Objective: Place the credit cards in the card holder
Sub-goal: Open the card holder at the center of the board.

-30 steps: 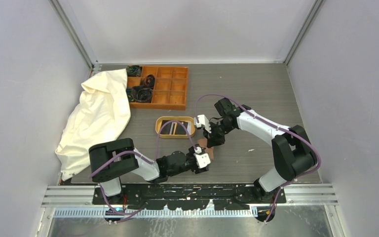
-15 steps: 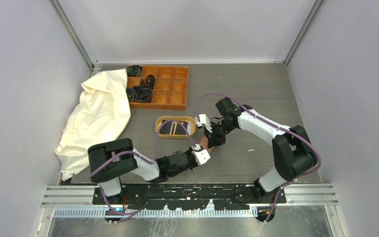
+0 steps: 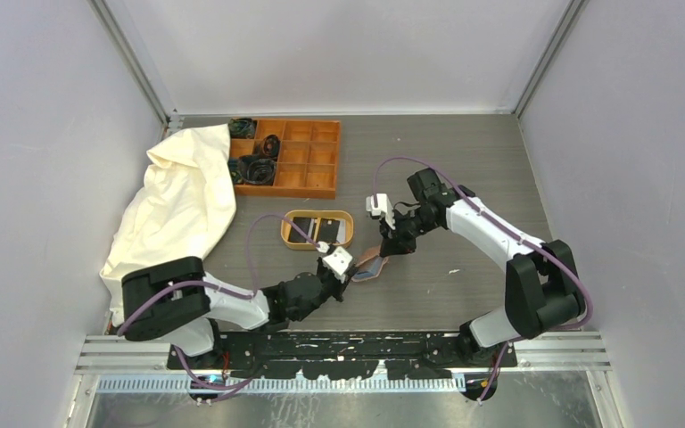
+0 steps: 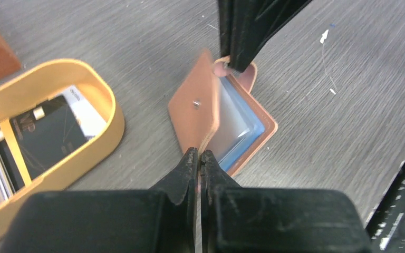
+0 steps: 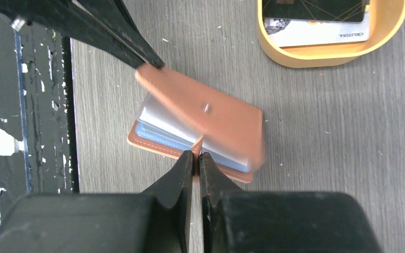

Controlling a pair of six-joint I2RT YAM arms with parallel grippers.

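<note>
The reddish-brown card holder (image 3: 370, 266) is held up above the table in front of the oval tray, its top cover (image 4: 192, 113) lifted and pale and blue sleeves (image 4: 238, 126) showing inside. My left gripper (image 4: 199, 155) is shut on the cover's near edge. My right gripper (image 5: 196, 155) is shut on the small leather tab at the holder's opposite edge, its fingers (image 4: 242, 37) showing at the top of the left wrist view. The credit cards (image 3: 321, 229), black ones over a white one (image 5: 321, 36), lie in the oval tray (image 3: 287, 230).
An orange compartment box (image 3: 303, 159) with dark items stands at the back. A white cloth (image 3: 178, 205) is heaped on the left. The black rail (image 3: 366, 343) runs along the table's near edge, close to the holder.
My left gripper has shut on the holder's cover and moved left and away from the near edge. My right gripper has shifted right, and the cover now stands raised.
</note>
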